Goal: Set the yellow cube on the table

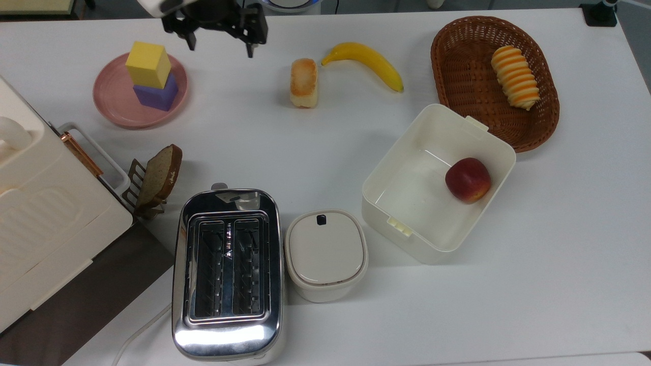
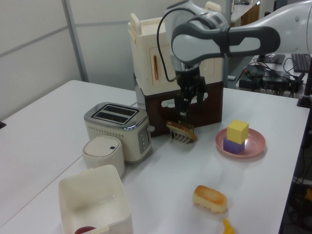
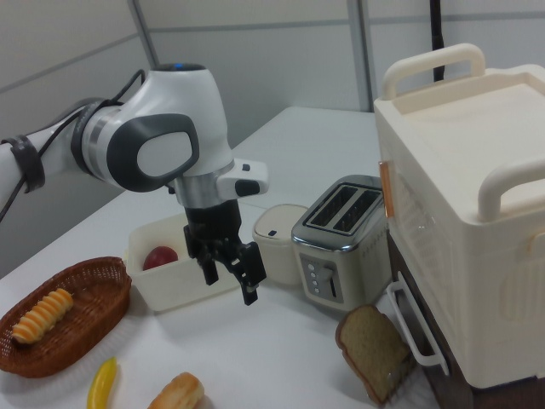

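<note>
The yellow cube (image 1: 148,63) rests on top of a purple cube (image 1: 156,92), and both stand on a round pink plate (image 1: 109,96) at the top view's upper left. In the left view the yellow cube (image 2: 238,131) stands at the right on the plate (image 2: 254,142). My gripper (image 1: 222,46) hangs open and empty above the white table (image 1: 315,147), to the top view's right of the plate and apart from the cube. In the left view the gripper (image 2: 187,111) is over the bread rack; in the right view the gripper (image 3: 228,283) shows its fingers spread.
A bread roll (image 1: 303,82) and a banana (image 1: 363,62) lie to the top view's right of the gripper. A wicker basket (image 1: 457,56), a white box (image 1: 386,168) with an apple, a toaster (image 1: 227,269), a lidded pot (image 1: 325,251), a bread slice in a rack (image 1: 158,175) and a cream cabinet (image 1: 46,218) surround the middle.
</note>
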